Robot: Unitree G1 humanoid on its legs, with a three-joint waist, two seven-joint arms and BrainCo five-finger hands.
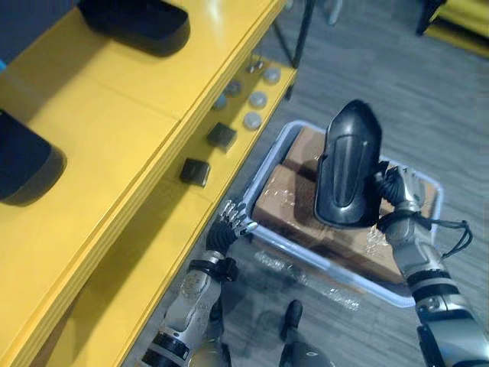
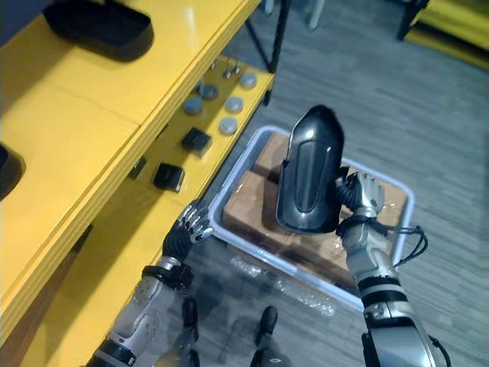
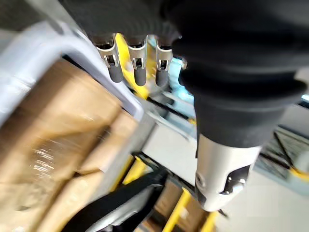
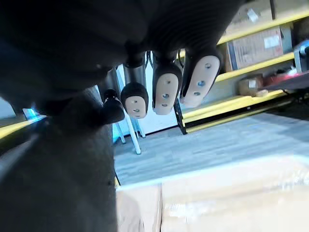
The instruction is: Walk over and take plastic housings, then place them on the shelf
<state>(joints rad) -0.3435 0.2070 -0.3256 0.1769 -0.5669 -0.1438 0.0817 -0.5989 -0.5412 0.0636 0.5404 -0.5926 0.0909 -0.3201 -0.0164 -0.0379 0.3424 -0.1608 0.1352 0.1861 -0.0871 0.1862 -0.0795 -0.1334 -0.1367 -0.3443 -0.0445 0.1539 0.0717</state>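
- Far left: yellow shelf [image 1: 114,115], top board carrying a dark housing [image 1: 134,23] at the far end and a second dark housing [image 1: 23,164] nearer, at the view's edge.
- Lower board [image 1: 137,290] of the same shelf: two small black blocks [image 1: 195,171], close to each other, then a cluster of grey round discs [image 1: 252,120] farther along.
- Just beside the lower board's edge: left hand [image 1: 231,223], raised near the bin's near corner, holding nothing; fingers [image 3: 137,72] nearly straight, side by side, relaxed.
- Centre: pale grey bin [image 1: 269,164] on the grey floor [image 1: 382,61], packed with cardboard boxes [image 1: 286,199] under clear wrap.
- Above the bin: black plastic housing [image 1: 348,164], held upright, rounded end uppermost, glossy face turned toward the head camera, well apart from the shelf.
- Right: right hand [image 1: 401,195] at the housing's lower right edge, fingers [image 4: 165,94] curled round it with pale pads showing in the wrist view, thumb pressed against the dark shell.
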